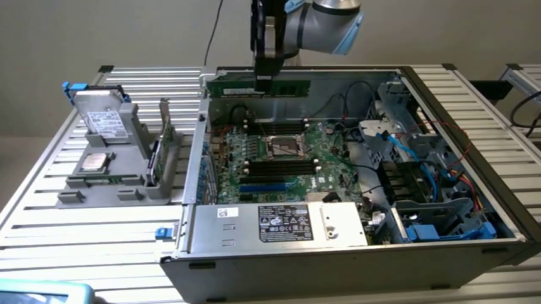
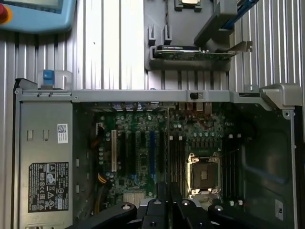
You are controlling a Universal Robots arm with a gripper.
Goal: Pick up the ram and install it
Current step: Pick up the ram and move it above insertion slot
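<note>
Arm: the grey and blue arm point(image 1: 330, 22) comes in at the upper centre of the exterior view, and the frame edge cuts off its upper part.
Gripper: the gripper point(image 1: 263, 82) points straight down, and we see its dark fingers pressed onto a green stick.
Ram: the ram point(image 1: 292, 87) hangs level in that pinch, in front of the far wall of the computer case point(image 1: 338, 272), clear of the board. The fingers hide part of it, and its label is too small for us to read.
Wrist view: the gripper point(image 2: 164, 202) shows as black fingers close together, with a thin dark edge between them. That edge is the stick.
Motherboard: the motherboard point(image 1: 321, 158) lies flat in the open case, with the processor socket point(image 1: 283, 147) near its middle and dark memory slots point(image 1: 279, 166) beside the socket. We see no stick in any slot.
Cables: the blue and black cables point(image 1: 397, 152) on the exterior view's right cover the bays there.
Rack: the grey rack point(image 1: 110, 183) stands on the exterior view's left, outside the case, with a hard drive point(image 1: 106, 120) leaning in it.
</note>
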